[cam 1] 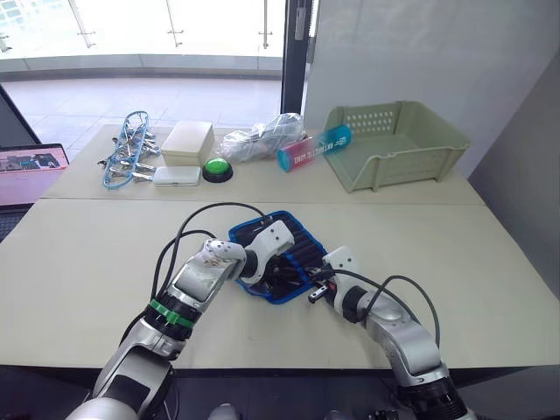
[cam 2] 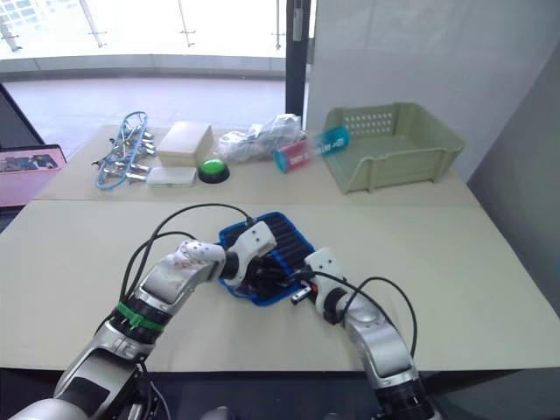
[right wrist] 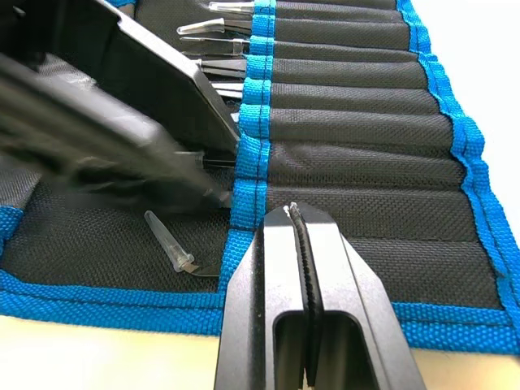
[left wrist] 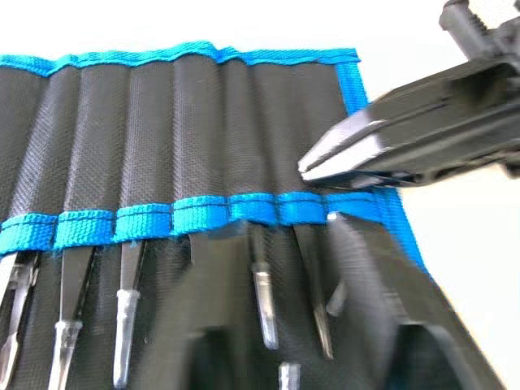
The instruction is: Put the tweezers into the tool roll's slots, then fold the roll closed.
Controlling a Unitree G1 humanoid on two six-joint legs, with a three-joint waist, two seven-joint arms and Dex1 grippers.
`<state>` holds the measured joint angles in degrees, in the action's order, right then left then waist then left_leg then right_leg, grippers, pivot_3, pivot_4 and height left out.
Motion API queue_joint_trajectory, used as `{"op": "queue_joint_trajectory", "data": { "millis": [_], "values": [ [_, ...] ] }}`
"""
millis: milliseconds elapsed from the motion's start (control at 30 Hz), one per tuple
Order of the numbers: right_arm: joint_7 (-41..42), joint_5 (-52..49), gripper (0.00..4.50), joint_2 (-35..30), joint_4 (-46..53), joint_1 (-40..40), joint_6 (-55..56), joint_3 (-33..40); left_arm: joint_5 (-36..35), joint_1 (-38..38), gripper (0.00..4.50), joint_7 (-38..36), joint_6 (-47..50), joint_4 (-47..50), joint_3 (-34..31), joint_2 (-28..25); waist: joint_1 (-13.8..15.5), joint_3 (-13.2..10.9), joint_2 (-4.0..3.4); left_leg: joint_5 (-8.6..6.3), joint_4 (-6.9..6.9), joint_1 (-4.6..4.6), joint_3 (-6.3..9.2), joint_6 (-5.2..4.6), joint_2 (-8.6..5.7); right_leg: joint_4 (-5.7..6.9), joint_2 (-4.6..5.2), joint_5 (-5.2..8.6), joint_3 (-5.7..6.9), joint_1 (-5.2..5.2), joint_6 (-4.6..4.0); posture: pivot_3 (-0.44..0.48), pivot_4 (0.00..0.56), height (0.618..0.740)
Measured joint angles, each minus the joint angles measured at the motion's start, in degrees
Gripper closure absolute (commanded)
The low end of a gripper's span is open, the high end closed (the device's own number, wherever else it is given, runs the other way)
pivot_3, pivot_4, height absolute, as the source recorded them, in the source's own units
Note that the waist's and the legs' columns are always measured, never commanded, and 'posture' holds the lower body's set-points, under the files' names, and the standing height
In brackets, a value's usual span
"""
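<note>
The tool roll (cam 1: 297, 238) lies open mid-table, black with blue edging. Its slots (left wrist: 203, 138) run in a row behind a blue band. Several black tweezers (left wrist: 262, 292) stick out of the slots, some with clear tip caps. My left gripper (left wrist: 272, 244) hovers open over the roll's near half, its fingers straddling two seated tweezers. My right gripper (right wrist: 296, 213) is shut with nothing between its fingers, and its tip rests on the blue band near the roll's end slot. It shows again as the right gripper (left wrist: 349, 154) above the left one. A capped tip (right wrist: 166, 244) lies on the fabric beside it.
Along the back of the table stand a green plastic basket (cam 1: 398, 144), a pink-and-teal tube (cam 1: 313, 147), a clear bag (cam 1: 262, 138), a green button (cam 1: 217, 169), a cream box (cam 1: 187, 140), a white case (cam 1: 175, 175) and silver tools in a light-blue ring (cam 1: 129, 149).
</note>
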<state>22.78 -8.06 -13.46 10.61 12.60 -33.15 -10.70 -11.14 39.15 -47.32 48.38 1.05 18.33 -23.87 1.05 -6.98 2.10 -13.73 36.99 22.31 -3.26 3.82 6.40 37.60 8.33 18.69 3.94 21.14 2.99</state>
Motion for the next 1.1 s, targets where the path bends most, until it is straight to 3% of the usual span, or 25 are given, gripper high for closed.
{"op": "queue_joint_trajectory", "data": {
  "millis": [133,167,300,533,633,900,1067,1100],
  "values": [
    [0.46,-0.03,4.5,0.13,-0.33,0.45,0.0,-0.15,-5.23,-3.09,0.21,-1.07,3.6,9.81,-7.91,-5.2,-0.45,-0.01,-0.02,0.0,-0.05,-0.01,0.0,0.0,0.0,-0.01,0.0,0.0,0.0,0.0,0.01,0.0,0.15,0.716],
    [0.49,-0.03,4.5,0.14,-0.37,0.58,0.01,-0.04,-6.34,-4.06,0.06,-1.18,4.37,11.09,-9.62,-6.05,-0.43,-0.02,-0.03,-0.01,-0.05,-0.02,0.01,-0.01,0.0,-0.01,0.0,0.0,-0.01,-0.01,0.01,0.0,0.15,0.716],
    [0.68,-0.04,4.5,0.34,-0.46,0.87,0.01,-0.02,-12.11,-11.73,0.06,-2.49,4.91,15.65,-19.22,-9.72,-0.55,-0.03,-0.04,-0.02,-0.06,-0.02,0.01,-0.04,0.01,-0.03,0.0,0.01,-0.01,0.0,0.01,0.0,0.15,0.716],
    [2.16,-0.97,4.5,0.17,1.83,0.2,0.01,0.09,-17.54,-36.93,0.06,-12.47,-13.02,17.31,-37.93,-14.8,-0.97,-0.11,-0.15,-0.19,-0.13,0.03,-0.04,-0.3,0.02,-0.08,0.0,0.01,-0.03,0.1,-0.01,0.0,0.15,0.716],
    [2.59,-1.36,4.5,-0.65,2.9,-0.24,0.02,0.32,-19.32,-42.42,0.06,-14.29,-16.73,17.03,-42.77,-14.71,-0.54,-0.38,-0.19,-0.19,-0.12,0.08,-0.01,-0.32,0.02,-0.05,0.0,0.01,0.0,0.14,-0.01,0.0,0.15,0.716],
    [7.19,-6.61,1.94,-0.38,12.85,1.57,0.02,-1.21,-23.07,-50.22,0.0,-15.96,-22.03,18.4,-47.71,-14.77,-0.88,-0.56,-0.33,-0.2,-0.14,0.14,-0.02,-0.33,0.03,0.01,0.0,0.01,-0.01,0.25,-0.02,0.0,0.15,0.716],
    [9.68,-3.58,0.18,-0.11,14.6,8.58,0.4,-12.22,-23.72,-51.87,0.0,-15.29,-22.39,19.09,-48.04,-14.83,-1.3,-0.61,-0.39,-0.2,-0.14,0.14,0.0,-0.33,0.03,0.07,0.0,0.02,-0.01,0.29,-0.03,0.0,0.15,0.716],
    [9.52,-1.75,0.04,-0.01,14.13,9.74,0.93,-14.94,-24.04,-52.15,0.0,-15.06,-22.39,19.78,-48.17,-14.86,-1.36,-0.61,-0.38,-0.2,-0.14,0.17,-0.01,-0.33,0.03,0.06,0.0,0.02,-0.01,0.31,-0.03,0.0,0.15,0.716]
  ]
}}
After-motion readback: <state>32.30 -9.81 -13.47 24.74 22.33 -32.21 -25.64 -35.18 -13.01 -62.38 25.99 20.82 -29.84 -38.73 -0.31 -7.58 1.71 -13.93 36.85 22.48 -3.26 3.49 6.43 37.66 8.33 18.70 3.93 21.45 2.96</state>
